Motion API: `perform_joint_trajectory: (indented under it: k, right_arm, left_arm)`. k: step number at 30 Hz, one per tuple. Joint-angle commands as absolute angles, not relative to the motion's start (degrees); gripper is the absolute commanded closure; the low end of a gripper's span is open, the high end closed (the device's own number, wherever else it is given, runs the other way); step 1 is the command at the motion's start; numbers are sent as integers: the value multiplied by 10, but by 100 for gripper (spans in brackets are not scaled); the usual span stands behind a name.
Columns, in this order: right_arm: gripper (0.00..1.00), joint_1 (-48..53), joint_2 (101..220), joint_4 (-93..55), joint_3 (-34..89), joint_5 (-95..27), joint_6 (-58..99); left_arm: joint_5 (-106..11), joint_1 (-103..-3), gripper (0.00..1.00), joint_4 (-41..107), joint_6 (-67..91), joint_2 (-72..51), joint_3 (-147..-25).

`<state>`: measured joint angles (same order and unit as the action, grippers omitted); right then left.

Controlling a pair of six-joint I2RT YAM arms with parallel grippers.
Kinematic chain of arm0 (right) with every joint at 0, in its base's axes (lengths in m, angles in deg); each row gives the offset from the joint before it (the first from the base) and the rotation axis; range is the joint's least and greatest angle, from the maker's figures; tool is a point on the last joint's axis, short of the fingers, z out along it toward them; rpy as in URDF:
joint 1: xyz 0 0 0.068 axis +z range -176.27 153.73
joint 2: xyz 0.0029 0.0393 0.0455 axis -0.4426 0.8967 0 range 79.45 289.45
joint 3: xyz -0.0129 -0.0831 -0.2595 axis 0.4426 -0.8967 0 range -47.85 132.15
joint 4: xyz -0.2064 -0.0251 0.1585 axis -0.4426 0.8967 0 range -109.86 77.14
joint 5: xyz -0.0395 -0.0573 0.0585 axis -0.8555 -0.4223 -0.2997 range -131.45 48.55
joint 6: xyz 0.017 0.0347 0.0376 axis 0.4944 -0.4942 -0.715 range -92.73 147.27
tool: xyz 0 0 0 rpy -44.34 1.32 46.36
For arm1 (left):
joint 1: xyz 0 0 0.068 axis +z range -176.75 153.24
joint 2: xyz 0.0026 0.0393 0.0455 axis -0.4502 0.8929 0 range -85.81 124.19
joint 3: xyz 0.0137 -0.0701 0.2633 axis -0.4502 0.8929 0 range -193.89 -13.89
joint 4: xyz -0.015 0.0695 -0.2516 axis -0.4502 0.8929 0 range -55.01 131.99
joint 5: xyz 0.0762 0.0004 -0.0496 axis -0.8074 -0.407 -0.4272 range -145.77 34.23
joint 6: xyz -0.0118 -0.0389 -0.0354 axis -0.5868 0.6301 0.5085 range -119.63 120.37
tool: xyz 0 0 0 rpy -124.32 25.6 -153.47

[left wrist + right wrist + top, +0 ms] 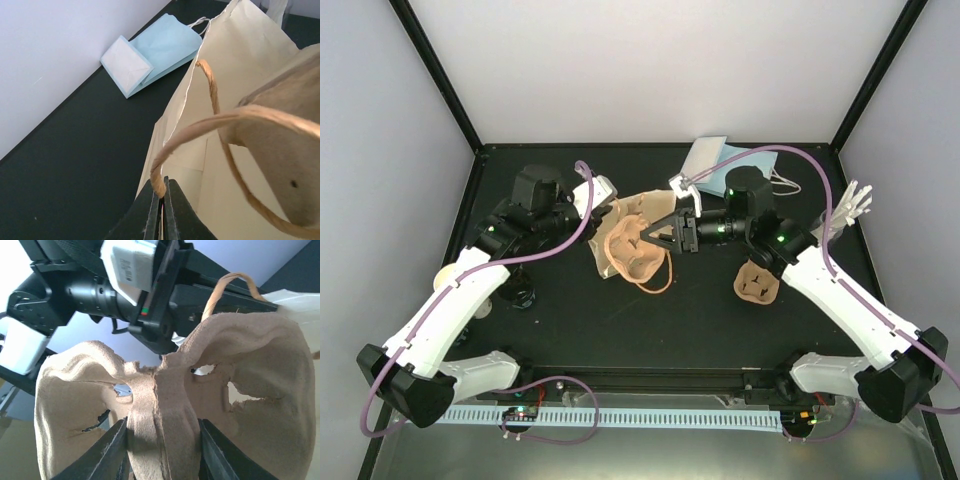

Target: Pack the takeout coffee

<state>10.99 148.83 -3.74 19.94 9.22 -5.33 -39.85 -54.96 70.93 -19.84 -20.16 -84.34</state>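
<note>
At the table's (570, 320) left edge a cream shape (445, 273) peeks from under the left arm, too hidden to tell what it is. The coffee cannot be made out for certain in any view. The left claw (161, 194) is closed on the twisted paper handle (200, 131) of the tan bag (240, 65), which stands near the table's middle with its mouth facing up. Just over the bag's mouth, the right claw (162, 452) grips a pulp carrier (250, 375) by its central ridge, one finger (110, 452) on each side, and holds it up before the left arm's wrist. A second carrier (757, 283) lies on the table under the right arm. A blue bag (165, 47) lies flat by the back wall.
</note>
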Motion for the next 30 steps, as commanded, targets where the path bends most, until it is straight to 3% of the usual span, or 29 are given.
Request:
perform_joint_trajectory:
  k: [1,30]
  right_arm:
    - [63,112,1491,-12,213,58,-20]
    - [63,132,1469,154,242,-113,38]
  left_arm:
    - [-385,-551,99,701,-189,-202,-870]
    - [-362,-555,99,705,-144,-196,-879]
